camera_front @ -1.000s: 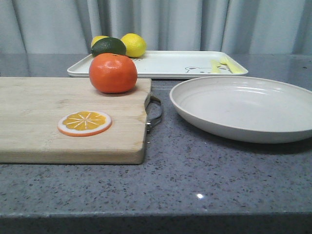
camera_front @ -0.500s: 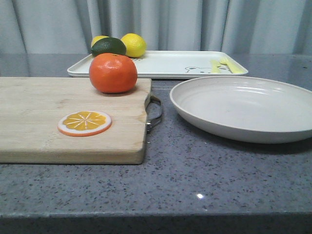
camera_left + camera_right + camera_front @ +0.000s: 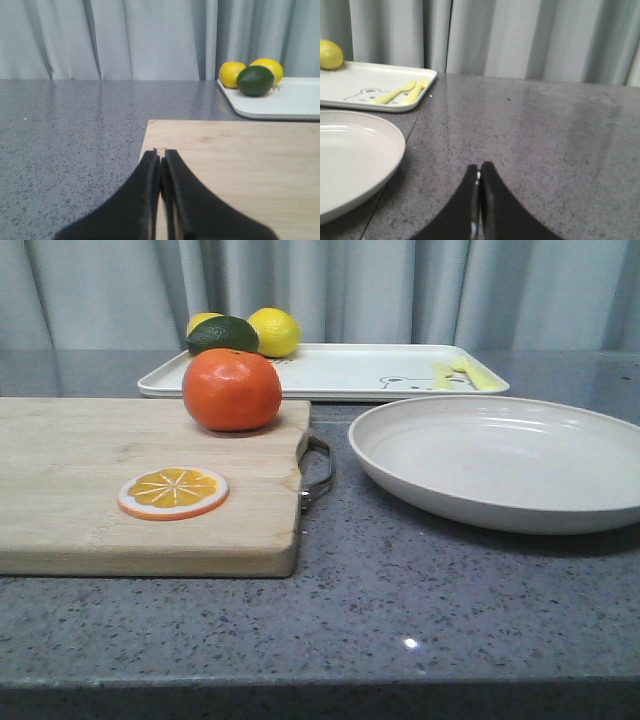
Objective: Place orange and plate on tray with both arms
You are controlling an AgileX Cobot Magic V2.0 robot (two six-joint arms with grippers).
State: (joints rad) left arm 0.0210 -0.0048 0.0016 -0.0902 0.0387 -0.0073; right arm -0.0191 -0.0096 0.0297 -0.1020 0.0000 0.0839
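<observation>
On the cutting board (image 3: 120,490), I see the orange (image 3: 231,390) free to roll; left fingers (image 3: 161,162) and right fingers (image 3: 479,172) closed, empty.

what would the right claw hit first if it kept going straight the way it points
Nothing soon, it seems: the shut right claw points over bare countertop toward the curtain, with the plate off to one side. Depth is unclear.
</observation>
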